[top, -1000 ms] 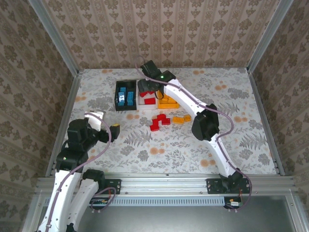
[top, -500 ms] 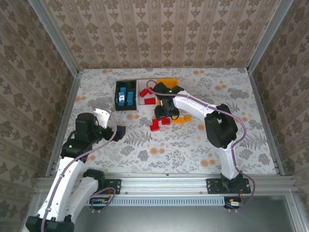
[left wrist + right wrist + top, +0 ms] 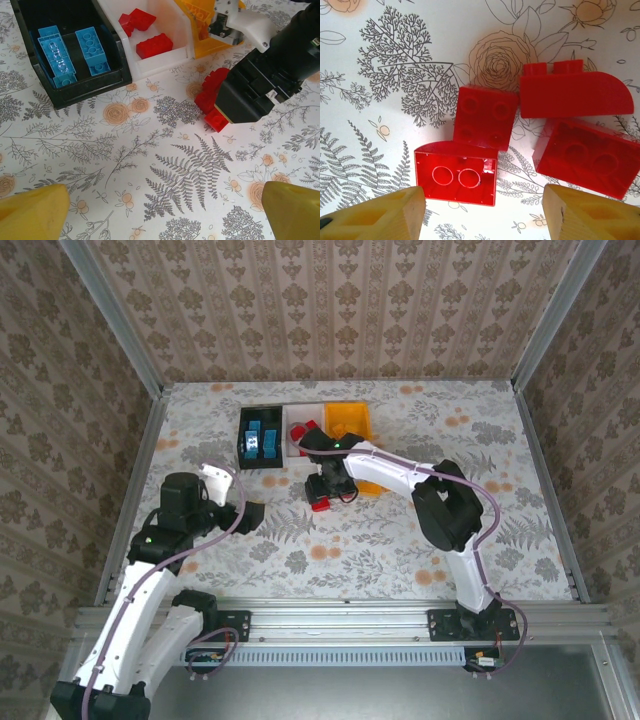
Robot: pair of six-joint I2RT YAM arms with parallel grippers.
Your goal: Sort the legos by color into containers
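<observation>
Beneath the right gripper (image 3: 484, 212), whose fingers are spread and empty, four loose red bricks (image 3: 482, 117) lie unsorted on the table (image 3: 150, 150) near the bins. Already sorted are the blue bricks (image 3: 75, 47) in the black bin (image 3: 90, 90) and other red pieces (image 3: 154, 46) in the white bin (image 3: 165, 61). One second earlier this gripper hung over the bins. The left gripper (image 3: 165, 207) is wide open and idle.

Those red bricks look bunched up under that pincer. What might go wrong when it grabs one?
The four red bricks lie crowded together, so the right pincer above them might catch two or shove neighbours aside. The upturned brick shows its hollow underside, and the curved brick rests on its side; either could slip or twist.
</observation>
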